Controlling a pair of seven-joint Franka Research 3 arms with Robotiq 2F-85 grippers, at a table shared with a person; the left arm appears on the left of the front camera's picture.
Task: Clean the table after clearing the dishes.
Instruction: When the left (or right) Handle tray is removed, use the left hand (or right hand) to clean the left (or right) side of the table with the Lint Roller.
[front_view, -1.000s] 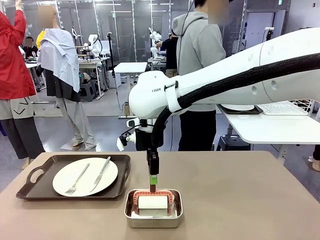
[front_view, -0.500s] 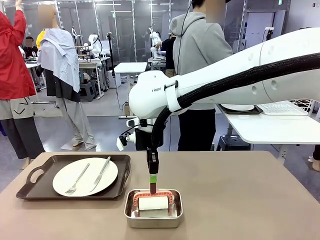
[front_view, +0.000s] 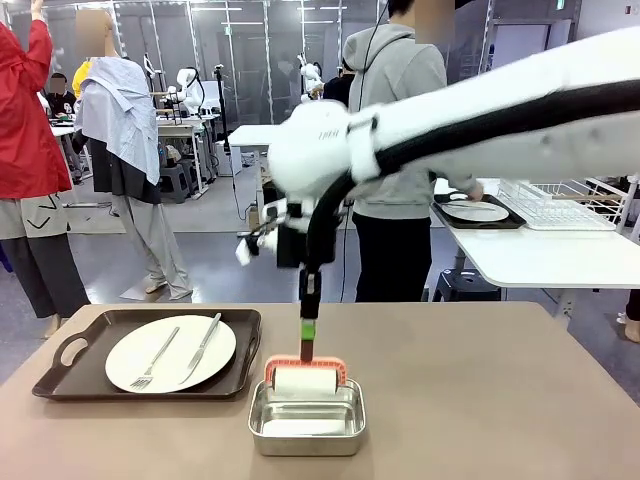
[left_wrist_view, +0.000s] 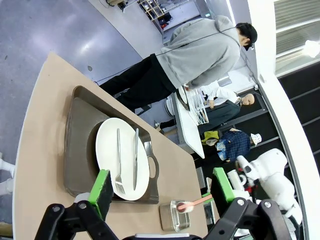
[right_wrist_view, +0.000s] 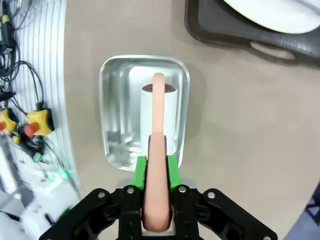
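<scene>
While the right pincer is clenched on the straight end of the pink handle, the white roller hangs just above the steel pan, apart from its floor. I judge the roller to be light and its handle stiff and rather smooth, so this hold at the end of the handle is the correct one. The white roll itself is better not touched, because it looks soft or sticky.

The left pincer is released, with its green pads wide apart, and it holds nothing high above the brown table.

Just beside the pan, a little farther and to the left, a dark tray lies on the table. It carries a white plate, and a fork and a knife lie loose on the plate. The plate is probably heavy and fragile, and the cutlery can slide. Therefore the tray should be taken at its cut-out grip on the short side and kept level.

At the far side, a person has a hand at a second tray with a plate, which is on the white table behind.
</scene>
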